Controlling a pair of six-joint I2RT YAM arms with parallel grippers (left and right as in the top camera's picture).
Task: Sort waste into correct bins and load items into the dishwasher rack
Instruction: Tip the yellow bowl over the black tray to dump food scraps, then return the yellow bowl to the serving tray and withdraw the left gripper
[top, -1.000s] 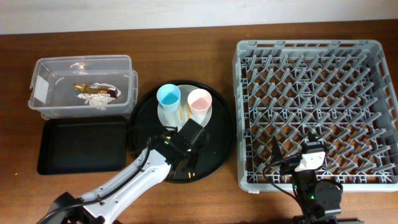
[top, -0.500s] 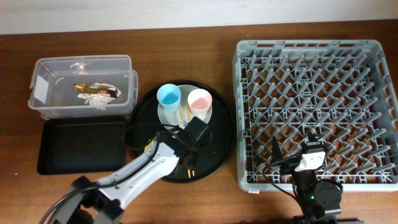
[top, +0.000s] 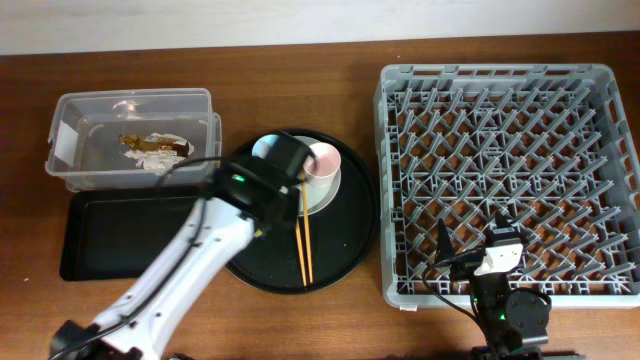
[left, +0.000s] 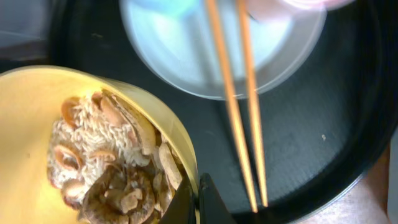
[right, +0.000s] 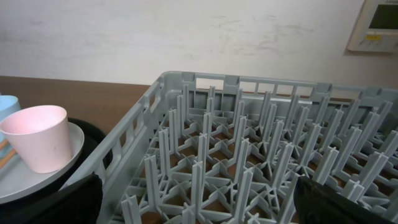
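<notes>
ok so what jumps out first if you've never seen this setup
The big grey dishwasher rack fills the right side of the overhead view. At centre, the left gripper pinches the rim of a yellow bowl heaped with rice-like food scraps, over the round black tray where the wooden chopsticks lie.

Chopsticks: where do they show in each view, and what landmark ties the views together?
Overhead: chopsticks lie at centre on the round black tray, upper ends over the pale plate.
Left wrist: right of centre, running top to bottom.
Right wrist: just their ends, at the left edge beside the pink cup.
Shared landmark: the pale plate, in all three.
</notes>
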